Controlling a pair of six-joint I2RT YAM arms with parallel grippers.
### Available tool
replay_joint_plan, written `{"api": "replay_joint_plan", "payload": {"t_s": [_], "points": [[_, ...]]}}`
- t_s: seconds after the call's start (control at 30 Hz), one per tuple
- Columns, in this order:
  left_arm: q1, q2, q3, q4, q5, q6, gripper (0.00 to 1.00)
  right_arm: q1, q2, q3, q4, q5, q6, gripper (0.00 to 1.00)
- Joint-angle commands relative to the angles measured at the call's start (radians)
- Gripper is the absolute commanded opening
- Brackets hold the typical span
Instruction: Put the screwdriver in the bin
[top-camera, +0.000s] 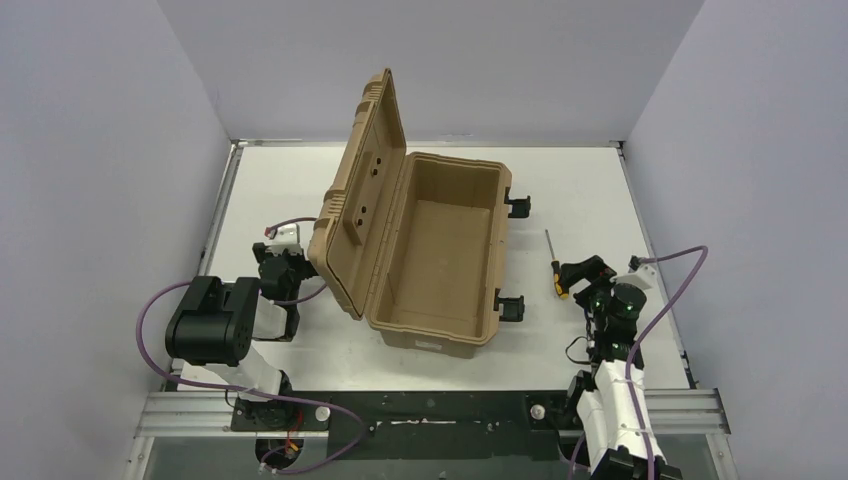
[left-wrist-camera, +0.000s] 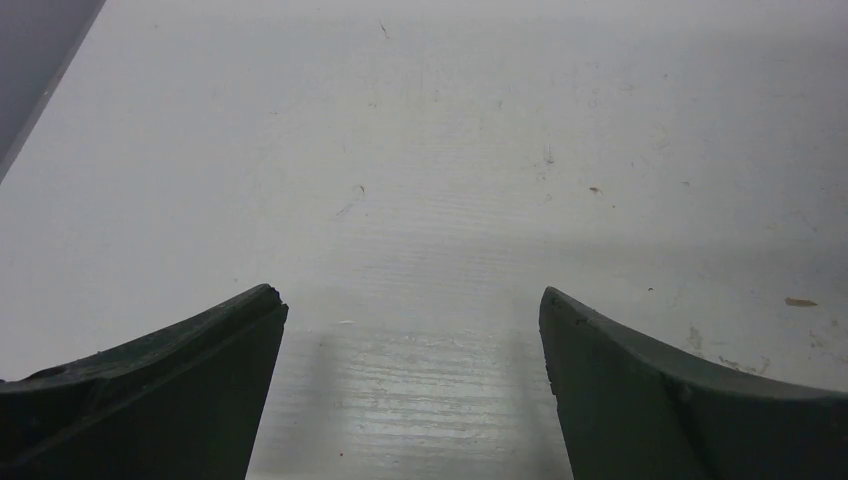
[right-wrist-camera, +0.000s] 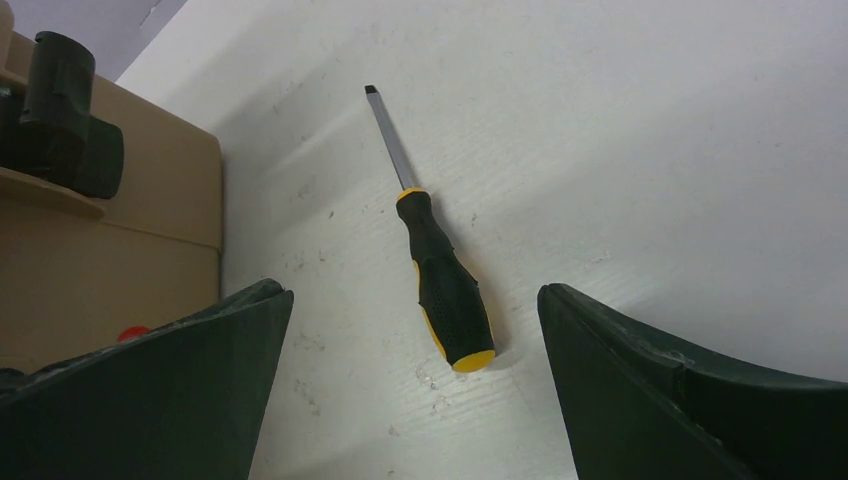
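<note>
Top view: the large tan hard-plastic rectangular bin (top-camera: 436, 336) stands at table centre, its ribbed hinged lid (top-camera: 365, 190) raised on the 9 o'clock side. The small screwdriver (top-camera: 553, 266), with a black-and-yellow handle and thin grey shaft, lies flat on the white table (top-camera: 590, 190) at 3 o'clock from the bin, apart from it, shaft toward 12 o'clock. The right gripper (top-camera: 585, 272) hovers by the handle, jaws spread wide and not touching it. The left gripper (top-camera: 280, 266), at 9 o'clock from the bin, is likewise spread.

Right wrist view: the handle (right-wrist-camera: 445, 290) lies between the two fingers (right-wrist-camera: 650, 400).

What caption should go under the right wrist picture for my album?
Open right gripper hovers over the screwdriver lying beside the tan bin.
</note>
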Motion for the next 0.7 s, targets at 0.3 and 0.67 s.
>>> {"api": "replay_joint_plan", "payload": {"t_s": [0.3,0.67], "points": [[-0.004,-0.008,0.020,0.046,-0.008,-0.008,0.97,-0.005,0.160,0.296,-0.057,0.101,-0.205,1.00],[-0.004,-0.008,0.020,0.046,-0.008,-0.008,0.97,0.059,0.777,0.718,-0.466,0.108,-0.464,1.00]]}}
